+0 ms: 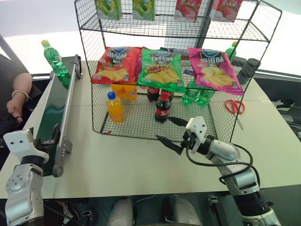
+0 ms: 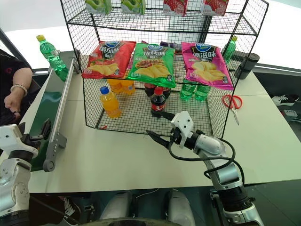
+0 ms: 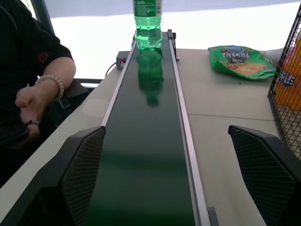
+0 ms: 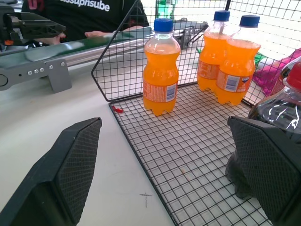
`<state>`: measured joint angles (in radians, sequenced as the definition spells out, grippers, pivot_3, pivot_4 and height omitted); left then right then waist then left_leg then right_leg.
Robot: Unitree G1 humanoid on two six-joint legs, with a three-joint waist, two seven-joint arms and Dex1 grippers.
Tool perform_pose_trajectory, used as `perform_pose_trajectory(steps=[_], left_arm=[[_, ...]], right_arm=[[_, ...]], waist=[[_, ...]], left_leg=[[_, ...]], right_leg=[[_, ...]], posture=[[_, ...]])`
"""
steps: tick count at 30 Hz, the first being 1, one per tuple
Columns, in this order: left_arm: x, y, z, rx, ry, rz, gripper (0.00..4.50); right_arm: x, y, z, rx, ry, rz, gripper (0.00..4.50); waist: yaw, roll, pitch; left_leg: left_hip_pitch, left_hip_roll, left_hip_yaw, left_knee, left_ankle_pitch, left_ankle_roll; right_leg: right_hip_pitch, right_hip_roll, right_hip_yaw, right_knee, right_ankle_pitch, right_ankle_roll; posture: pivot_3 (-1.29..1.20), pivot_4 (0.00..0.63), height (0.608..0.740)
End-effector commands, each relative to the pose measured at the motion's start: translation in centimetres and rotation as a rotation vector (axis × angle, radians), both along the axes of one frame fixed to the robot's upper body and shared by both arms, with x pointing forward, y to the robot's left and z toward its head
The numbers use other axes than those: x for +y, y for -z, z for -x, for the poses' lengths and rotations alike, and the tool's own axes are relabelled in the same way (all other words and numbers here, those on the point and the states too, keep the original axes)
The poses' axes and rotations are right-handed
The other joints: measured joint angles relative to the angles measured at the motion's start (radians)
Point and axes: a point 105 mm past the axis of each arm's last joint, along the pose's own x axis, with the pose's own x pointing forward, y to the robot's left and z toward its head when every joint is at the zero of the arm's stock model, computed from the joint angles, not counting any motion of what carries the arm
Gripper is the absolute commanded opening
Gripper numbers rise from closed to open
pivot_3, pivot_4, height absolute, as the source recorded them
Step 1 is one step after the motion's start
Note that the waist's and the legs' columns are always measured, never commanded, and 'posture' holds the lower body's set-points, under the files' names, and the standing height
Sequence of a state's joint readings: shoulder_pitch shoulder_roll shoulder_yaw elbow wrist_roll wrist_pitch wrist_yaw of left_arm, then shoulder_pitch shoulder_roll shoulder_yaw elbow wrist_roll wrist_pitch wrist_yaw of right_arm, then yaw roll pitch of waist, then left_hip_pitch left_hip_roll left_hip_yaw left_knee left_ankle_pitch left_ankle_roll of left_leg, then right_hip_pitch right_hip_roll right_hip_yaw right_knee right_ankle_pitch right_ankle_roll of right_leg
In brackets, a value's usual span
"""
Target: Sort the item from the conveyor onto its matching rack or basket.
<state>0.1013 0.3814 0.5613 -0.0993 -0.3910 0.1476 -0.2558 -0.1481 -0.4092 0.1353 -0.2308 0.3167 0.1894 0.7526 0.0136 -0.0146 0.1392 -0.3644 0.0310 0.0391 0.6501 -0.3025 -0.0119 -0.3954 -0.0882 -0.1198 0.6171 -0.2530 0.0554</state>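
The green soda bottle (image 1: 55, 63) stands upright at the far end of the conveyor (image 1: 52, 113). It looks full, so fairly heavy, rigid, smooth and easy to tip; the waist below the label seems the best hold. The left end effector (image 3: 171, 176) waits wide at the belt's near end, the right end effector (image 1: 170, 132) gapes empty before the wire rack (image 1: 155, 117). A person's hand (image 1: 14, 106) rests left of the belt; orange bottles (image 1: 115, 107) and cola bottles (image 1: 162, 107) crowd the rack floor.
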Motion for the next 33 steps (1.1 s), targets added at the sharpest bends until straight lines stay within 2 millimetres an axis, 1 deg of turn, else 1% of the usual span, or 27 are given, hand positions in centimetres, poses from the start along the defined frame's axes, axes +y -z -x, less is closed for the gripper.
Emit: perform_pose_trajectory(steps=[1, 11, 17, 22, 33], left_arm=[[0.1, -0.9, -0.1, -0.029, -0.002, -0.032, 4.5], [0.2, -0.9, -0.9, -0.04, -0.013, -0.02, 4.5], [0.3, -0.7, -1.0, -0.046, -0.03, -0.013, 4.5], [0.8, -1.0, -1.0, -0.076, -0.068, 0.0, 4.5], [0.4, -0.9, -1.5, -0.068, -0.093, -0.043, 4.5]], right_arm=[[0.4, -1.1, -0.2, -0.051, -0.012, -0.01, 4.47], [0.2, -1.3, -0.2, -0.06, 0.009, -0.015, 4.47], [0.3, -1.5, -0.1, -0.065, 0.009, -0.013, 4.47], [0.3, -1.4, 0.2, -0.063, 0.013, -0.016, 4.47], [0.9, -1.2, 0.8, -0.063, -0.022, -0.009, 4.47]], waist=[[-0.001, 0.0, 0.0], [-0.001, 0.0, 0.0], [-0.001, 0.0, 0.0], [0.0, 0.0, 0.0], [0.0, 0.0, 0.0]], left_leg=[[0.0, 0.0, 0.0, 0.0, 0.0, 0.0], [0.0, 0.0, 0.0, 0.0, 0.0, 0.0], [0.0, 0.0, 0.0, 0.0, 0.0, 0.0], [0.0, 0.0, 0.0, 0.0, 0.0, 0.0], [0.0, 0.0, 0.0, 0.0, 0.0, 0.0]], right_leg=[[0.0, 0.0, 0.0, 0.0, 0.0, 0.0], [0.0, 0.0, 0.0, 0.0, 0.0, 0.0], [0.0, 0.0, 0.0, 0.0, 0.0, 0.0], [0.0, 0.0, 0.0, 0.0, 0.0, 0.0], [0.0, 0.0, 0.0, 0.0, 0.0, 0.0]], posture=[[0.0, 0.15, 0.734], [0.0, 0.15, 0.734], [0.0, 0.15, 0.734], [0.0, 0.15, 0.734], [0.0, 0.15, 0.734]])
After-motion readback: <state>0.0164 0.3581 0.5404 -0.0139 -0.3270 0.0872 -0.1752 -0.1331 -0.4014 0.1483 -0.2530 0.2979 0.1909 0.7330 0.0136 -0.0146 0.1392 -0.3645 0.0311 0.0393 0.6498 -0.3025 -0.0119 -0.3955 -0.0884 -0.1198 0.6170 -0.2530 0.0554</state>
